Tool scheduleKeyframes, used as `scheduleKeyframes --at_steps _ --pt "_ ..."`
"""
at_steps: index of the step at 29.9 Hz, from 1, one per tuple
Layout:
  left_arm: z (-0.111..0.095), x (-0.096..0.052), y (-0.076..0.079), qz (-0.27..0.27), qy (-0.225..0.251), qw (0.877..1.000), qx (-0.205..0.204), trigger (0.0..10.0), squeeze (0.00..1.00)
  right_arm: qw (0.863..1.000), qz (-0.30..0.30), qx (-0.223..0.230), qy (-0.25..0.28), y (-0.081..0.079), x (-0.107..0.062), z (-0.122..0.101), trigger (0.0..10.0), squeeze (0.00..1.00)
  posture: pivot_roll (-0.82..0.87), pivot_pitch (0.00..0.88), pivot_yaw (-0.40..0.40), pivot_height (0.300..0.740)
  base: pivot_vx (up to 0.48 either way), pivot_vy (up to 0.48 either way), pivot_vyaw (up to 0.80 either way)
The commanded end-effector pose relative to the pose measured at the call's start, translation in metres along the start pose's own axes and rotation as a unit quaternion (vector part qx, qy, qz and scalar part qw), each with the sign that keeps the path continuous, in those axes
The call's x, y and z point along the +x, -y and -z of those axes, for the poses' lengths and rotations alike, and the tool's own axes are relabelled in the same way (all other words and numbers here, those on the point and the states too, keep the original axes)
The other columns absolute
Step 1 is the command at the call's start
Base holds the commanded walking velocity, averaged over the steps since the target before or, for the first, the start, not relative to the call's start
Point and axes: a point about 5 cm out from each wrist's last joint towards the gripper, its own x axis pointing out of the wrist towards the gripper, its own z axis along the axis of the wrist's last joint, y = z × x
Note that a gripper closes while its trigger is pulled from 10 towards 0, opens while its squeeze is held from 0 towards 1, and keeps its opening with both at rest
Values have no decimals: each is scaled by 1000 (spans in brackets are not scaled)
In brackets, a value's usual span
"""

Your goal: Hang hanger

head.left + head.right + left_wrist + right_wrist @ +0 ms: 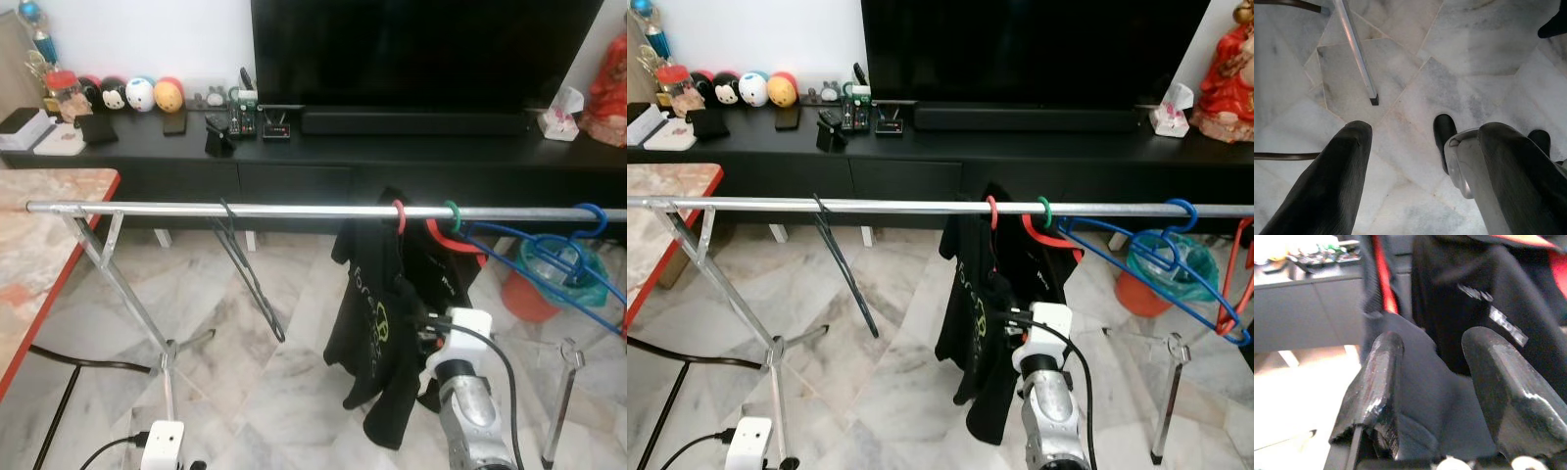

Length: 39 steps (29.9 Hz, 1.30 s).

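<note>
Right gripper (1432, 382), fingers apart, faces our hung black shirt (377, 313) at 12 o'clock; left gripper (1420, 166) likewise spread.

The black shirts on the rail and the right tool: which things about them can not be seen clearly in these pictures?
- Red hanger: the black shirts cover most of it in the eye views.
- Right tool: open, shirt cloth between its fingers; contact cannot be told. In the eye views the wrist hides the fingertips.
- Shirt print: blurred in the right wrist view, too small in the eye views.
- Blue hangers: cut off by the left eye view's right edge.
</note>
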Motion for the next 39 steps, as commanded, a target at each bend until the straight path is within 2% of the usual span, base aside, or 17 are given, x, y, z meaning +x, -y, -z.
scheduleKeyframes --at_steps 1,16,22,28,33,35,39 --pt "4 -1 -1 -2 -5 1000 -9 10000 0 1000 -9 -5 12 -2 4 -6 10000 0 -7 0 -20 740 0 0 0" --pt "3 -1 -2 -2 -2 1000 -9 10000 0 1000 -17 -5 24 -6 7 -13 10000 0 -8 0 -17 740 0 0 0" --pt "3 -1 -2 -2 -2 1000 -9 10000 0 995 -54 -11 79 -21 24 -43 10000 0 -7 0 -18 740 0 0 0" --pt "2 -1 -1 -1 -1 1000 -10 10000 0 993 -79 -9 92 -28 29 -53 10000 0 -8 0 -17 740 0 0 0" --pt "2 -1 0 1 -1 1000 -8 10000 0 995 -82 -12 63 -29 36 -49 10000 0 -9 0 -15 740 0 0 0" --pt "2 -1 1 1 0 1000 -9 10000 0 997 -66 -24 16 -28 41 -41 10000 0 -9 0 -15 740 0 0 0" --pt "2 -1 1 0 1 1000 -10 10000 0 998 -57 -9 17 -29 49 -48 10000 0 -4 0 -18 740 0 0 0"
